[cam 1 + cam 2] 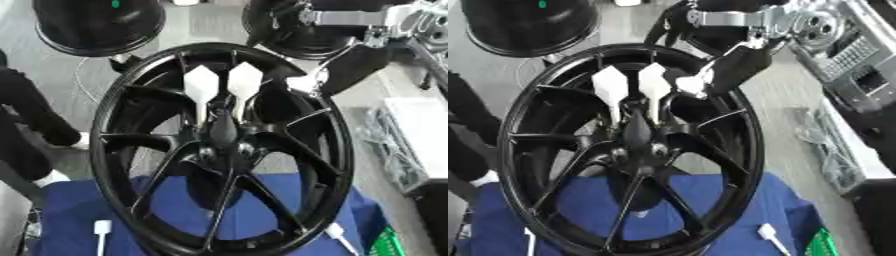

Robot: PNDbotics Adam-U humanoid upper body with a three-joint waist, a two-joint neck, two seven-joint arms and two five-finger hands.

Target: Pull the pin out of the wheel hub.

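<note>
A big black wheel hub fills the middle of both views. It stands almost upright on a blue cloth, with many thin spokes that run from the rim to the centre. The lower edge of the rim is cut off by the bottom of the picture.

The robot's right arm comes in from the upper right, silver at the joint and black below. Its right hand reaches down in front of the spokes. Two long white pieces stand in the hub side by side, close together, and point down to its centre. The hand's white tip stays apart, near the rim. Between the two pieces there is a dark rounded shape at the hub centre. It is perhaps the pin, but black on black is hard to make out.

The left hand shows in neither view.

Behind the hub two other black round things stand on a grey floor, both cut off at the top. At the right is a grey metal frame, and below it a pale table edge with cables. At the left edge dark trouser legs of a person are seen. Two small white tabs lie on the cloth, near the lower corners.
</note>
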